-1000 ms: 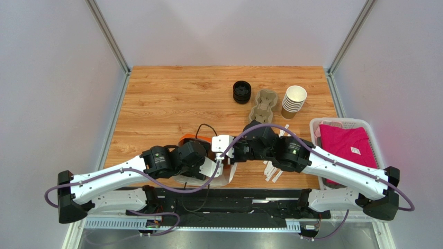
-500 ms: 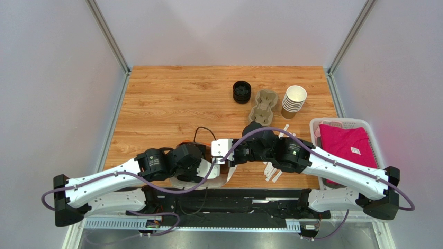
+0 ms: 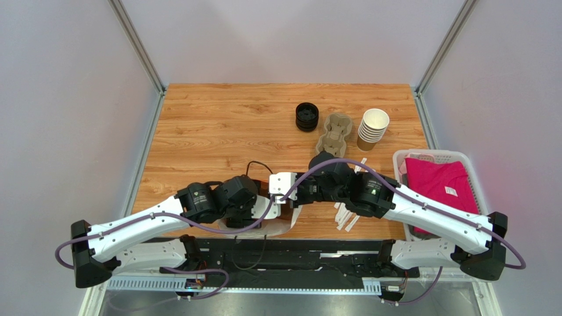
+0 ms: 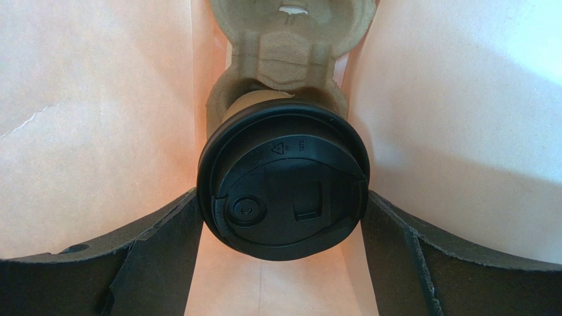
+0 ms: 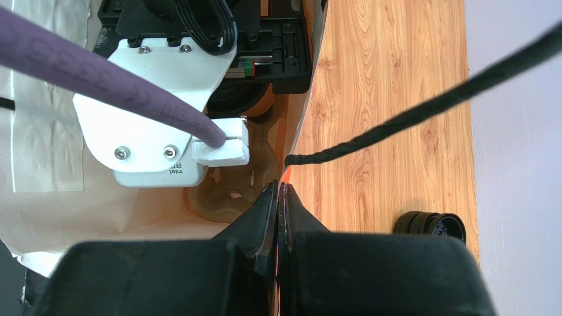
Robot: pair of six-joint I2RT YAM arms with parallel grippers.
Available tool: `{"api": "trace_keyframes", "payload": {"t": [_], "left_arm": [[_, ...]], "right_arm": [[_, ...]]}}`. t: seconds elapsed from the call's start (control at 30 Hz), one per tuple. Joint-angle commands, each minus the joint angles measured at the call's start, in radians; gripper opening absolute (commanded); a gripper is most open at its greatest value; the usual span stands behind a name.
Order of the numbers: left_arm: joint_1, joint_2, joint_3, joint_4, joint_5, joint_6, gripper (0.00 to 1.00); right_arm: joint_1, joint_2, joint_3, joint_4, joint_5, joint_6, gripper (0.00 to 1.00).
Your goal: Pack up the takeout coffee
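The left arm has crept slightly up-frame since the earlier top view, and the left claw [image 4: 282, 201] sits deep in the paper bag [image 4: 99, 99] at the bench's [image 3: 218, 125] lower centre. It grips the takeout coffee [image 4: 283, 171] by its lid, with the cup seated in the pulp carrier [image 4: 290, 46] on the bag's floor. The right claw [image 5: 278, 197] is pinched almost closed on the bag's rim, seemingly to hold the mouth open.

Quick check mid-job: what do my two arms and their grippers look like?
Left arm and right arm: white links, black joints, a purple cable along each. Fingers are black, tapered. White screwed camera housing on the left wrist.
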Motion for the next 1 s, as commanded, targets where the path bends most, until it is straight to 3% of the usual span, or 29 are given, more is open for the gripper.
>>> {"api": "trace_keyframes", "payload": {"t": [0.0, 0.33, 0.73, 0.97], "left_arm": [[0.041, 0.018, -0.012, 0.032, 0.044, -0.027, 0.48], [0.079, 0.104, -0.032, 0.057, 0.113, -0.011, 0.46], [0.168, 0.234, -0.024, 0.044, 0.246, 0.026, 0.41], [0.236, 0.354, 0.011, 0.034, 0.311, 0.044, 0.38]], "right_arm": [[-0.012, -0.024, 0.015, 0.041, -0.086, -0.003, 0.00], [-0.075, -0.024, -0.002, 0.061, -0.188, 0.034, 0.00], [-0.336, 0.095, 0.077, 0.037, -0.469, 0.172, 0.00], [-0.385, 0.172, 0.120, -0.014, -0.567, 0.149, 0.00]]}}
